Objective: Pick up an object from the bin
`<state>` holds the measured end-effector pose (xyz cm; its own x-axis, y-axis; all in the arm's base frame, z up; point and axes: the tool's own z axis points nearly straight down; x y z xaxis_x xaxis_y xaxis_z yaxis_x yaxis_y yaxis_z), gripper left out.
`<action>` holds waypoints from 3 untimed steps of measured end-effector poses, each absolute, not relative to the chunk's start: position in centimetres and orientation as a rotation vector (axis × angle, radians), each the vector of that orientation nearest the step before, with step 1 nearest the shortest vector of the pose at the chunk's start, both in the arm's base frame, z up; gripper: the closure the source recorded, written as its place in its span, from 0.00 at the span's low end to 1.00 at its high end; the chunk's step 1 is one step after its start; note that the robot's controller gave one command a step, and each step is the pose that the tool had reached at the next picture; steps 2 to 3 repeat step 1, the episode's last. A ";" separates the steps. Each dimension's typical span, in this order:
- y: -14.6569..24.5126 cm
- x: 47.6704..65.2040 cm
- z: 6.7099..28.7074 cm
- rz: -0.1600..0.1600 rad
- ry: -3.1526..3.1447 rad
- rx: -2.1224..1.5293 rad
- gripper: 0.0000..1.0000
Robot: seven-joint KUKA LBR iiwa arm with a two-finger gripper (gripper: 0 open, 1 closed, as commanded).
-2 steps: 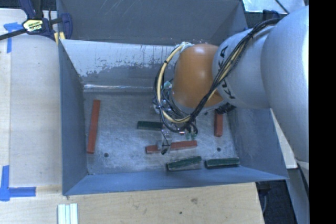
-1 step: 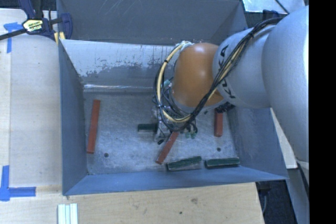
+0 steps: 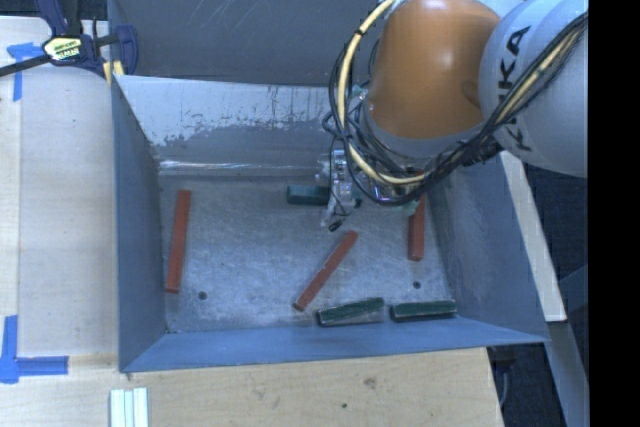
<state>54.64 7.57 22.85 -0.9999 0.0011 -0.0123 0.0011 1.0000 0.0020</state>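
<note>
We see the gripper over the middle of the grey bin, near the back. A dark green stick lies just beside it on the left. A red stick lies slanted just below it. We cannot tell if the gripper is wide or narrow

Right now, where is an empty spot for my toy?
The widest bare floor lies between the left red stick and the slanted red stick. It's crowded around the gripper and by the green sticks at the lower wall.
</note>
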 end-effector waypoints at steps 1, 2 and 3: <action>7.6 54.5 22.3 0.000 3.139 -0.001 1.00; 7.6 54.5 22.3 0.000 3.139 -0.001 1.00; 7.6 54.5 22.3 0.000 3.139 -0.001 1.00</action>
